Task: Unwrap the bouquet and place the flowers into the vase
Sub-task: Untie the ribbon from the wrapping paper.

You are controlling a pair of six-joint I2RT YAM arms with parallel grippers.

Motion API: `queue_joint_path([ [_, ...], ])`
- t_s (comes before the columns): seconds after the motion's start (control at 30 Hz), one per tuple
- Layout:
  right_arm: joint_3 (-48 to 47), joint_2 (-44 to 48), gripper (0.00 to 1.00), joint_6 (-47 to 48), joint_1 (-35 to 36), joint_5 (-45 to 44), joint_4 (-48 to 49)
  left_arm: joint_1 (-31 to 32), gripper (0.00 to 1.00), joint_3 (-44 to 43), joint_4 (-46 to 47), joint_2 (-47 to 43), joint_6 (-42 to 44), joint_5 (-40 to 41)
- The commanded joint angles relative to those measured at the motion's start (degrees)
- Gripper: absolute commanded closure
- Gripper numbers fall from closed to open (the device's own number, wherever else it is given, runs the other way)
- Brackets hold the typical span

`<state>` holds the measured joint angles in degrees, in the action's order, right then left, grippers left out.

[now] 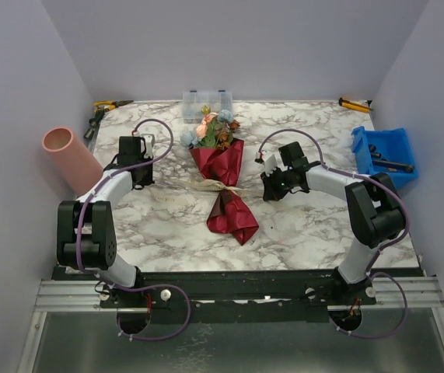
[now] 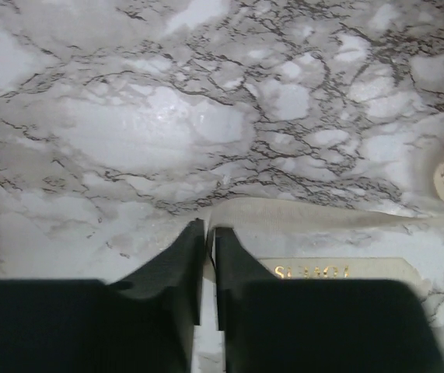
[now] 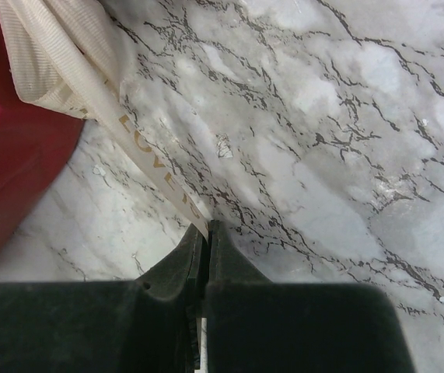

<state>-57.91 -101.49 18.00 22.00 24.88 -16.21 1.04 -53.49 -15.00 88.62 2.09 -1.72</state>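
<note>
The bouquet lies in the middle of the marble table, its dark maroon wrap tied at the waist with a beige ribbon. The flowers, pink, blue and brownish, point to the back. My left gripper is to the bouquet's left. Its jaws are above a ribbon strand. To the right of the bouquet, my right gripper is shut on the other ribbon end, beside the wrap. The salmon-pink vase leans at the table's left edge.
A clear plastic box stands just behind the flowers. A blue bin with tools sits at the right edge. Hand tools lie at the back left corner and back right corner. Walls enclose three sides.
</note>
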Motion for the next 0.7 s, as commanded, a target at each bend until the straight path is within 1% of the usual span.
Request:
queue_joint_path([
  [0.0,-0.84,-1.10,0.99,0.82,-0.55,1.13,-2.59,-0.47,0.63,0.03,-1.16,-3.53,5.21,-12.89],
  [0.03,-0.92,-1.12,0.99,0.82,-0.58,1.41,-2.60,-0.22,0.49,0.06,-1.17,-4.07,5.98,-14.09],
  [0.07,-0.93,-1.14,0.99,0.72,-0.61,1.70,-2.70,-0.12,0.39,-0.08,-1.39,-4.57,7.02,-15.96],
  [0.1,-0.98,-1.22,1.00,0.65,-0.56,1.95,-2.69,-0.01,0.33,-0.36,-1.47,-4.89,8.34,-17.57],
  [0.13,-1.04,-1.26,1.00,0.63,-0.56,2.28,-2.77,0.08,0.29,-0.65,-2.03,-5.06,9.74,-19.81],
  [0.17,-1.11,-1.38,0.99,0.63,-0.58,2.59,-2.85,0.10,0.28,-1.12,-2.86,-5.16,12.16,-23.10],
  [0.27,-1.36,-1.65,0.99,0.64,-0.55,3.02,-3.03,1.07,0.25,-1.82,-5.33,-5.48,18.38,-28.44],
  [0.4,-1.73,-1.85,0.99,0.42,-0.56,3.72,-3.19,3.29,0.24,-1.70,-5.69,-5.12,25.77,-30.64],
  [0.53,-2.03,-2.04,1.00,0.12,-0.56,4.28,-3.46,4.56,0.25,0.05,-5.75,-4.86,36.07,-36.20],
  [0.67,-2.14,-1.97,1.00,0.11,-0.58,4.56,-3.65,6.39,0.25,-0.24,-5.22,-2.13,42.06,-36.52],
])
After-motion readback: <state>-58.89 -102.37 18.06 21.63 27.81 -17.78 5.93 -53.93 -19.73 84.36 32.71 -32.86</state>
